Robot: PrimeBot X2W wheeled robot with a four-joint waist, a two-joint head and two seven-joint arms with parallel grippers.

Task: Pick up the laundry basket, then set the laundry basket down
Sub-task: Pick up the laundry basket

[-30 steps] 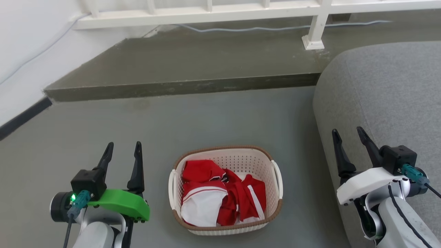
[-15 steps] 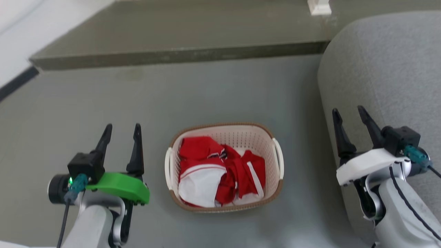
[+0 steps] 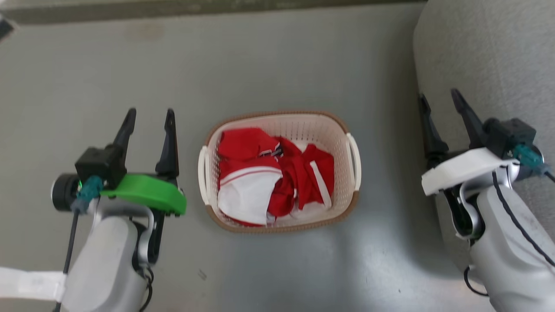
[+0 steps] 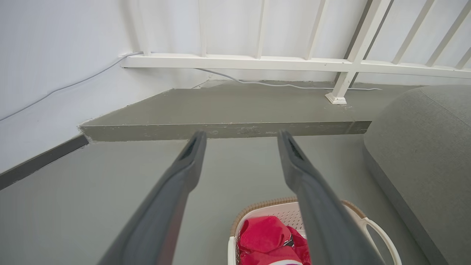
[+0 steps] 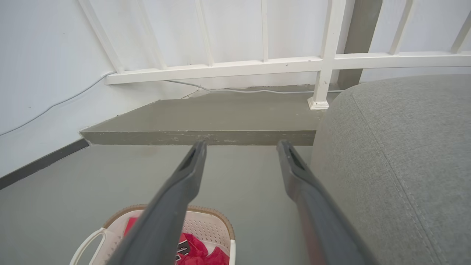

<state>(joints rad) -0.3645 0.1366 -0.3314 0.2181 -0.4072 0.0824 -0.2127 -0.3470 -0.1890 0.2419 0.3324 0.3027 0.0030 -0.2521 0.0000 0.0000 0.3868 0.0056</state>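
1. Left pincer (image 3: 150, 112): fingers parted with a clear gap, nothing held, tips pointing forward.
2. Right pincer (image 3: 438, 94): fingers parted to a similar width and empty. It sits at the edge of the grey sofa (image 3: 490, 52).
3. The laundry basket (image 3: 303, 126) stands on the floor (image 3: 277, 56) between the two pincers and touches neither. Red and white clothes (image 3: 260, 173) lie inside it.
4. The basket's long axis runs left to right across the robot. The left handle (image 3: 202, 175) faces the left pincer and the right handle (image 3: 356, 160) faces the right pincer.
5. The left pincer is nearer its handle; the right stands farther off.
6. Judgement: each pincer must close inward toward its handle, the right travelling farther. Both pincers are above the handles; how far above cannot be told.
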